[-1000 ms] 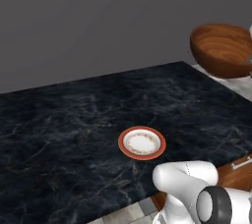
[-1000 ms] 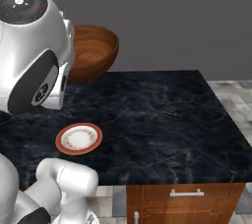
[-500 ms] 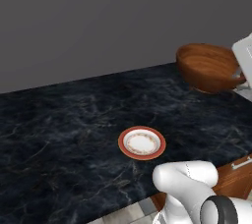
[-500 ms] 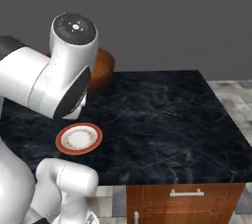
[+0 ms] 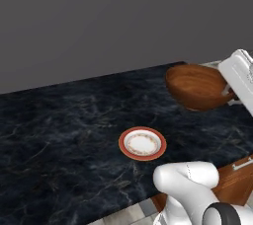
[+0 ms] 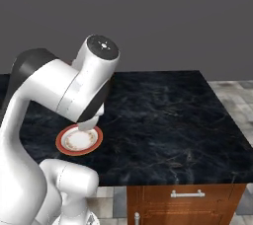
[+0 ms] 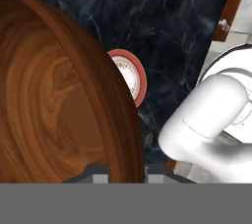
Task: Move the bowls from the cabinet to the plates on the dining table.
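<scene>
My gripper [image 7: 129,171] is shut on the rim of a dark brown wooden bowl [image 5: 197,87], holding it tilted in the air above the right part of the dining table [image 5: 54,135]. The bowl's grained hollow [image 7: 54,105] fills the left of the hand view. Left of the bowl and lower down, an orange-red-rimmed plate with a white centre [image 5: 142,143] lies flat on the black marbled top, with nothing on it. The same plate [image 6: 79,140] shows just under my forearm in the right base view, and its edge [image 7: 134,78] peeks out behind the bowl's rim. The cabinet is in view.
The table's brown wooden base with a silver drawer handle [image 6: 188,194] faces me under the near edge. A plain grey wall [image 5: 99,21] stands behind the table. Tiled floor [image 6: 232,88] lies past its right end.
The hand and the brown bowl have come leftward and lower, in over the table toward the plate. In the right base view the arm has swung across in front of the plate.
</scene>
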Robot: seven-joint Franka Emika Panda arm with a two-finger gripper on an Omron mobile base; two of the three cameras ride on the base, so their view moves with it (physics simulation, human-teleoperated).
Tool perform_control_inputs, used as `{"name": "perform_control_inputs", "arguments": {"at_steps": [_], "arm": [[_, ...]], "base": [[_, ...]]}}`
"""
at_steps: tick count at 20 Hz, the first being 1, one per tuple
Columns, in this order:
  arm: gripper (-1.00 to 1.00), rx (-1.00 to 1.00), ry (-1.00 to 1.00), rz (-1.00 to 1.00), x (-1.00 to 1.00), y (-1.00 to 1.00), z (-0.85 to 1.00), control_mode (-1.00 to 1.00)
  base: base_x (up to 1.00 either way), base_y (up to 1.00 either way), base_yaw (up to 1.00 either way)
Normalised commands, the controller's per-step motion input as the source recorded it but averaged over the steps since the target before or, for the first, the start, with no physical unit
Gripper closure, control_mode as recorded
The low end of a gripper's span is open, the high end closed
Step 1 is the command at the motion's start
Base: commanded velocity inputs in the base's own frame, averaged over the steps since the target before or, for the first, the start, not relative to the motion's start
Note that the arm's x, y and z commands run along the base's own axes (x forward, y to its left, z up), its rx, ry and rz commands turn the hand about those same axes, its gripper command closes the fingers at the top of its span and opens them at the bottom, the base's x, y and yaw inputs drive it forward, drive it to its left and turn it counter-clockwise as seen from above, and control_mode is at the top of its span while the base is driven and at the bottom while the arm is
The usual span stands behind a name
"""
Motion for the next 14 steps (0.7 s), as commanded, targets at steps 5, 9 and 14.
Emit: {"name": "perform_control_inputs", "arguments": {"at_steps": [5, 9, 14], "arm": [[1.0, 0.0, -0.04, 0.22, 0.15, 0.04, -0.5, -1.0], [1.0, -0.05, -0.04, 0.2, 0.23, 0.03, -0.52, -1.0], [1.0, -0.07, -0.06, 0.18, 0.29, 0.0, -0.45, -1.0]], "base": [[0.0, 0.0, 0.0], [0.0, 0.0, 0.0], [0.0, 0.0, 0.0]]}}
